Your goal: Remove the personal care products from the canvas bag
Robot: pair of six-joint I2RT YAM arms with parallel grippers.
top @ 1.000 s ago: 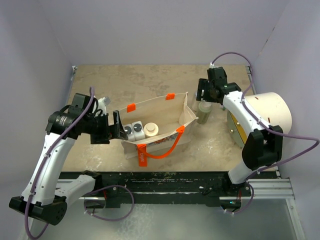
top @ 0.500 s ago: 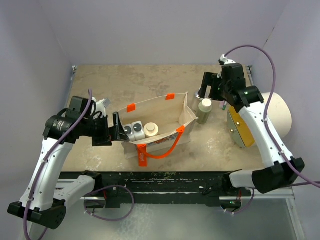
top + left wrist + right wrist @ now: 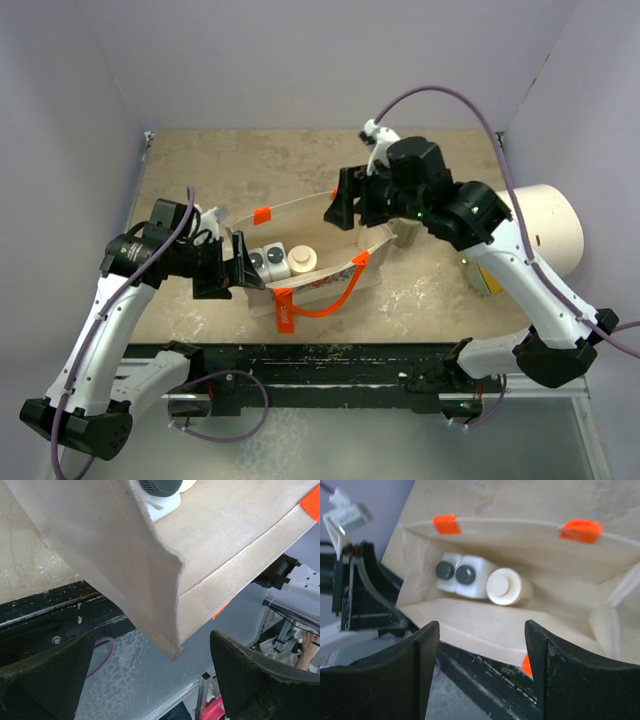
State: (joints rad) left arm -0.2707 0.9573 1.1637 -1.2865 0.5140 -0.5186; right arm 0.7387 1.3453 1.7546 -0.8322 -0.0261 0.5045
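The canvas bag (image 3: pixel 330 235) stands open in the middle of the table, orange handle hanging down over its front side. Inside it stand two white bottles with dark grey caps (image 3: pixel 265 262) (image 3: pixel 456 574) and a beige bottle with a cream cap (image 3: pixel 302 260) (image 3: pixel 504 586). Another beige-green bottle (image 3: pixel 406 236) stands on the table just right of the bag, partly hidden by my right arm. My left gripper (image 3: pixel 246 266) (image 3: pixel 150 680) is open and straddles the bag's left end corner (image 3: pixel 160 580). My right gripper (image 3: pixel 338 208) (image 3: pixel 482 672) hangs open above the bag's mouth, with nothing between its fingers.
A big cream cylinder (image 3: pixel 545 225) with an orange-yellow face (image 3: pixel 478 272) lies at the right edge of the table. The bag's orange handle and tag (image 3: pixel 285 310) droop toward the near table edge. Purple walls close in the table on three sides.
My right arm has swung left, away from the beige-green bottle standing outside the bag, to above the bag's mouth. My left gripper has edged slightly toward the bag.
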